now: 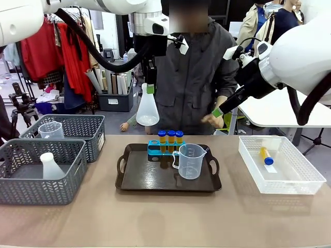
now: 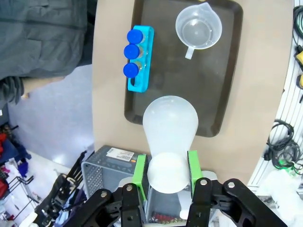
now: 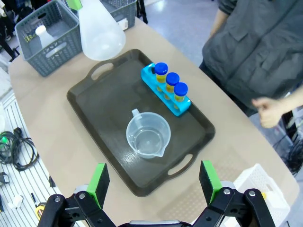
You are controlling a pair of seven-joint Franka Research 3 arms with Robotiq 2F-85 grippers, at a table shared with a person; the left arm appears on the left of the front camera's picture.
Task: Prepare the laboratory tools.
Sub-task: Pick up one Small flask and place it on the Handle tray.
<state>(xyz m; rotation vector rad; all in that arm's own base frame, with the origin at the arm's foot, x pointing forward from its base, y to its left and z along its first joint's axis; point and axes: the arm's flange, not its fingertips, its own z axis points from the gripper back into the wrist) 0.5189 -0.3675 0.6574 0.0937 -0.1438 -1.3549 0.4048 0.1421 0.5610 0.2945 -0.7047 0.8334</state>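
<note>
My left gripper (image 2: 165,172) is shut on the neck of a translucent white conical flask (image 2: 170,123). The flask (image 1: 147,111) hangs upright, wide base downward, high above the far left edge of the dark tray (image 1: 139,175). On the tray stand a blue tube rack (image 1: 155,147) with three blue-capped yellow tubes (image 1: 170,138) and a clear handled beaker (image 1: 190,160). My right gripper (image 3: 154,182) is open and holds nothing, high over the tray's near right side; it also appears raised at the right (image 1: 220,110). The right wrist view also has the flask (image 3: 99,30), rack (image 3: 170,90) and beaker (image 3: 147,135).
Two grey mesh baskets (image 1: 77,155) stand at the left, one holding a beaker (image 1: 50,129), the other a flask (image 1: 51,165). A white bin (image 1: 289,181) at the right holds one blue-capped tube (image 1: 266,155). The person's hand (image 1: 212,120) hovers behind the tray.
</note>
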